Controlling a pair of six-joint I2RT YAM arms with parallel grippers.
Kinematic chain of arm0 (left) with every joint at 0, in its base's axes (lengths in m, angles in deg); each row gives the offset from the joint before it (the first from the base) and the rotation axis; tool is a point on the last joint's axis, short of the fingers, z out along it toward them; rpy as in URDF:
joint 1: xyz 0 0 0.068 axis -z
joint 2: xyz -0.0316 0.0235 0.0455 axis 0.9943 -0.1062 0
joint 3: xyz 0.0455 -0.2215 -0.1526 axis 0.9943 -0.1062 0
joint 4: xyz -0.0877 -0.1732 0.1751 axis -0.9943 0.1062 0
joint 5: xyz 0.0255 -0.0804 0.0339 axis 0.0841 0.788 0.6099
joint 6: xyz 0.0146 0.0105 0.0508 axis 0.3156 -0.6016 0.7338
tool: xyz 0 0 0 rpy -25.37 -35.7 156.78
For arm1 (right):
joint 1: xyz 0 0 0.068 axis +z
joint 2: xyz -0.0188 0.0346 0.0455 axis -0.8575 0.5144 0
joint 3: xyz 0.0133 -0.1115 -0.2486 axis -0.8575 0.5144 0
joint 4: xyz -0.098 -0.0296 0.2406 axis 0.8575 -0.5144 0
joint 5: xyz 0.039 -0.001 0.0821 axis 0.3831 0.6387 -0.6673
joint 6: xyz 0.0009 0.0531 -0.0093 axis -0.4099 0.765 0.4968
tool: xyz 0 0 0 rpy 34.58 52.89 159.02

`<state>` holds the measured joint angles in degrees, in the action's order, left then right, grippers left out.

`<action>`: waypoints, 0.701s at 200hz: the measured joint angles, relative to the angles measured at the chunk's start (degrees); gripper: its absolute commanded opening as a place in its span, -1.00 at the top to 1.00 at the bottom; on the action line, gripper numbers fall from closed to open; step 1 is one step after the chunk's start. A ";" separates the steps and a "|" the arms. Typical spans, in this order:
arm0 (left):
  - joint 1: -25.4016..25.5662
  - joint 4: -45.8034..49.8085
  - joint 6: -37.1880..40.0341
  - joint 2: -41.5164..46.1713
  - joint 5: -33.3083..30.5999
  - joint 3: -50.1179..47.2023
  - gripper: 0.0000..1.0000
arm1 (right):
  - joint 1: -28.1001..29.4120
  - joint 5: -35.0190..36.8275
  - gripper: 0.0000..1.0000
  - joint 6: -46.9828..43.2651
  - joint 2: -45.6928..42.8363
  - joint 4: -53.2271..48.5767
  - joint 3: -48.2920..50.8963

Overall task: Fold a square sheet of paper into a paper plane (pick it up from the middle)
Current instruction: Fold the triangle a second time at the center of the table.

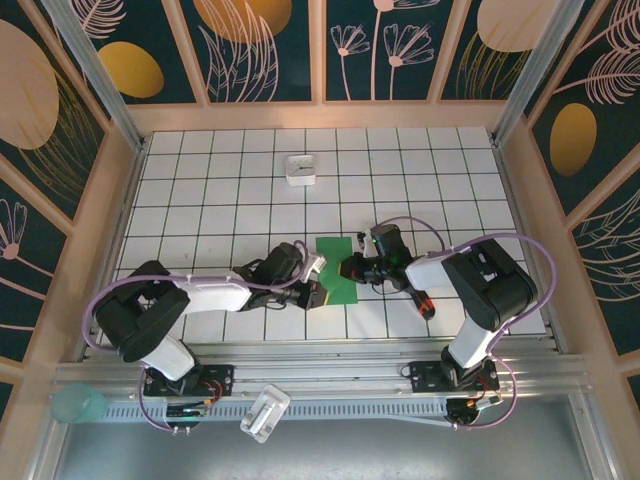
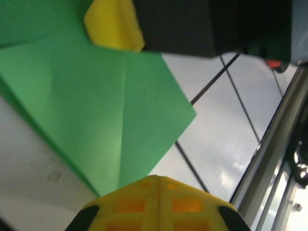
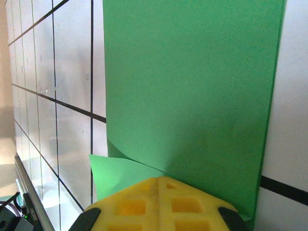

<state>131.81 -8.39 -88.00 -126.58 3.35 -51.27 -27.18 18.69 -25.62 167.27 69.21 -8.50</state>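
- Left gripper (image 2: 156, 195): the jaws are pressed tight together, yellow pads meeting on a seam with no gap. The tips are right up against the edge of the square sheet of paper (image 2: 96, 110). I cannot tell whether a layer is nipped between them.
- Right gripper (image 3: 159, 192): these jaws are closed all the way too, tips over the sheet's middle. A small green flap curls out just beside them.
- From above, the two grippers meet at the sheet from opposite sides, left at its near-left corner, right reaching in over its middle.
- The sheet lies partly folded on the bench (image 1: 200, 190), between the two arms. Its long axis runs near to far, leaning slightly, with a crease down it.
- Further out, a red-and-black screwdriver (image 1: 421, 296) lies beside the right arm, and a white box (image 1: 301, 169) sits well apart on the far side.
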 measured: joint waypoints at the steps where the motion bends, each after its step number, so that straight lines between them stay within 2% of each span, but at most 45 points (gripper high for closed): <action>1: 0.00 -0.07 -0.04 -0.13 0.00 0.07 1.00 | 0.00 0.00 1.00 0.00 0.00 0.02 0.00; 43: -0.20 -0.17 0.15 -4.33 -0.04 1.01 1.00 | 0.00 -0.02 1.00 -0.04 0.00 -0.44 -0.26; 101: -0.76 -1.14 1.27 -5.11 -0.11 -0.17 1.00 | 0.00 -0.61 1.00 -1.11 -0.02 -3.52 -1.86; 140: -0.85 -2.91 1.44 -5.09 0.22 -1.11 1.00 | 0.00 -2.54 0.90 -0.83 -1.46 -5.73 -2.14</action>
<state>130.95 -11.30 -86.56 -131.68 3.57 -52.39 -27.18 16.16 -26.45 165.81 63.48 -10.64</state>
